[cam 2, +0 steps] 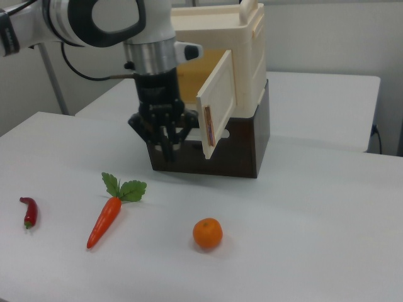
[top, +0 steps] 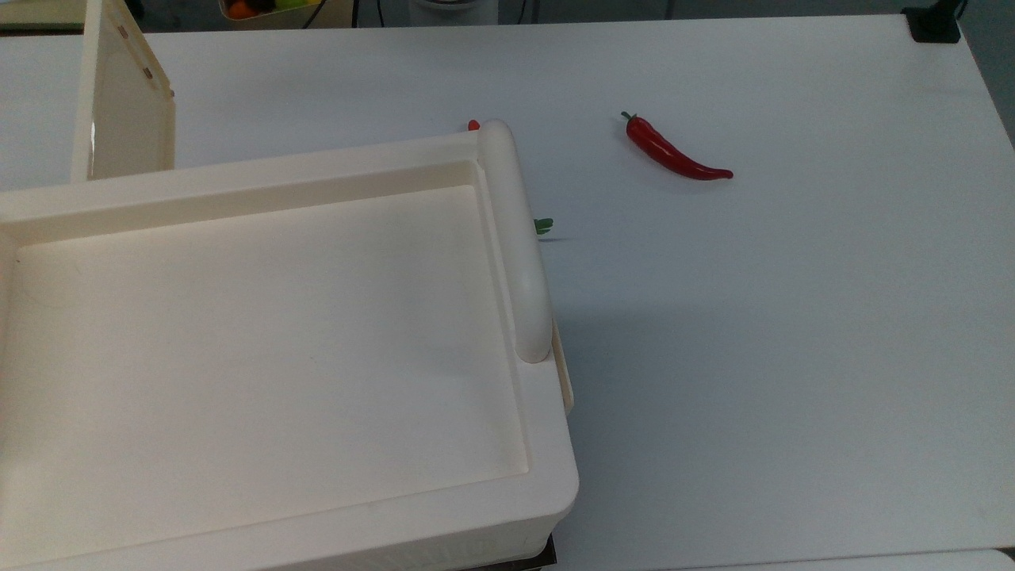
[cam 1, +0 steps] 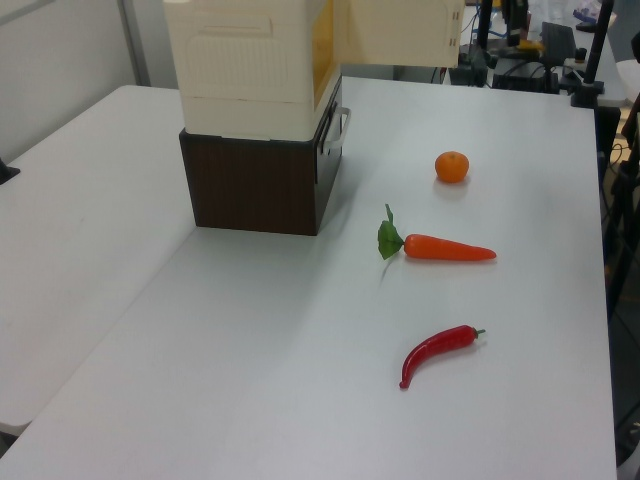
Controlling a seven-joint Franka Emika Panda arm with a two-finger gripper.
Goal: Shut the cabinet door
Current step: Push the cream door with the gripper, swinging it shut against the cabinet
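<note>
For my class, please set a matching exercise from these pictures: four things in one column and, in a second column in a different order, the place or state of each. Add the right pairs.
Things
1. cabinet door
2. orange
3. carrot
4. chili pepper

Place or state
A. red, farthest toward the right view's left
B. swung open, standing out from the cabinet
C. lying on the table with green leaves at one end
D. round, nearest the right view's lower edge

Pairs: 1-B, 2-D, 3-C, 4-A
</note>
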